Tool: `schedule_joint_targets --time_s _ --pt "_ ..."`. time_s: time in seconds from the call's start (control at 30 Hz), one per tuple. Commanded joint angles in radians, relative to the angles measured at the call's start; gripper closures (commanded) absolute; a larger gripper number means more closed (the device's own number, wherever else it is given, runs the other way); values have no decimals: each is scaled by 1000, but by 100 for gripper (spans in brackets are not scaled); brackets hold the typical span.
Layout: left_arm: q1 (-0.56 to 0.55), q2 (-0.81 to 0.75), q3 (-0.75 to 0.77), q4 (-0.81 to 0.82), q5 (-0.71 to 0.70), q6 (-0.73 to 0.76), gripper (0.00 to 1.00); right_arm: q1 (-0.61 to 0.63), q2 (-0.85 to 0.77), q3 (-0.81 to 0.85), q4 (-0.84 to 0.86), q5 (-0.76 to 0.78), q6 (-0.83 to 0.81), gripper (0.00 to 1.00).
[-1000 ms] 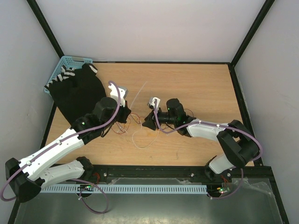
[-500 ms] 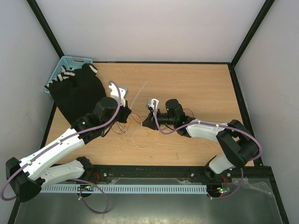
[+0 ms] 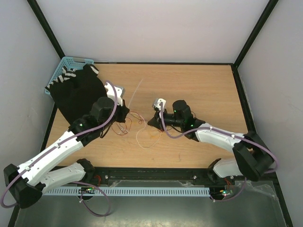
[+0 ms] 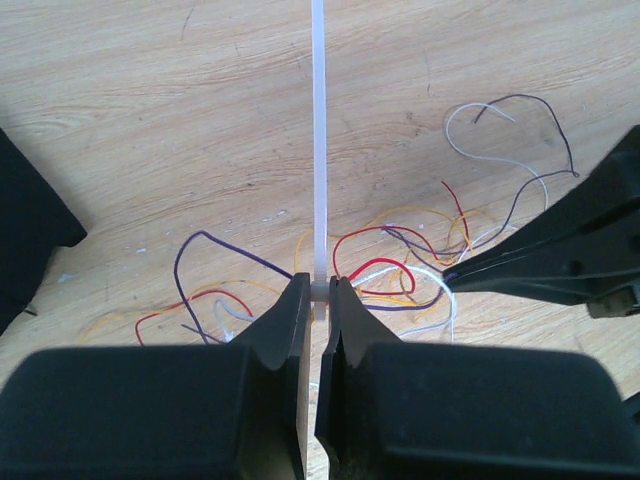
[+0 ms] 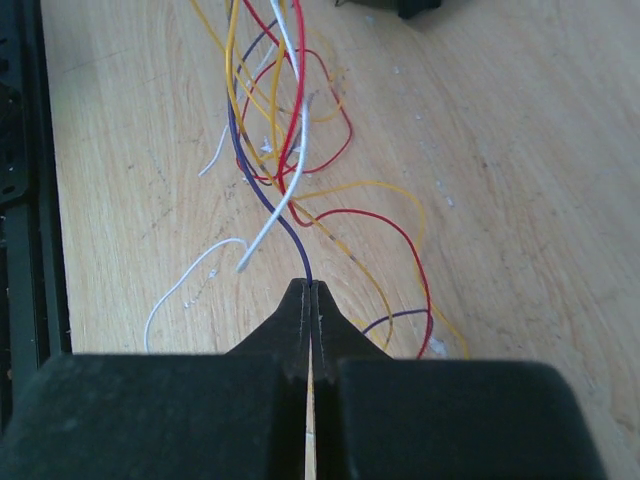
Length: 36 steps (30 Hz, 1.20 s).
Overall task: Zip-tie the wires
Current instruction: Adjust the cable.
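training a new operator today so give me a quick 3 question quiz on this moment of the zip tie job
1. True or false: the left gripper is shut on the zip tie.
2. What does the right gripper pinch? A) a purple strand of the wires B) the zip tie C) nothing
3. In the top view, what pokes out from behind the black cloth at far left?

Key: 1 true. 2 A. 3 the blue basket.
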Motion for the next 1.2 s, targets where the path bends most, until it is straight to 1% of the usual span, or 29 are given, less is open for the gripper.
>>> schedule_joint_targets --time_s 0.0,0.17,0.27,0.5,0.8,1.0,1.17 --pt "20 -42 2 -5 -11 4 100 -32 -95 -27 -87 63 -15 100" --pt "29 -54 0 -16 -12 5 100 -107 -168 -42 -153 103 4 100" --pt "34 -60 0 -21 -11 5 100 -145 -201 -56 -173 171 38 100" --pt "44 -73 6 -35 -11 10 100 -189 -245 -83 -181 290 92 100" --pt "58 -80 6 -44 -8 11 100 -237 -250 -92 -199 368 151 100" --pt "72 -87 1 -46 1 11 100 -298 -276 -114 -211 394 194 100" --pt "79 -94 -4 -47 6 5 100 -324 -291 -126 -217 408 209 100"
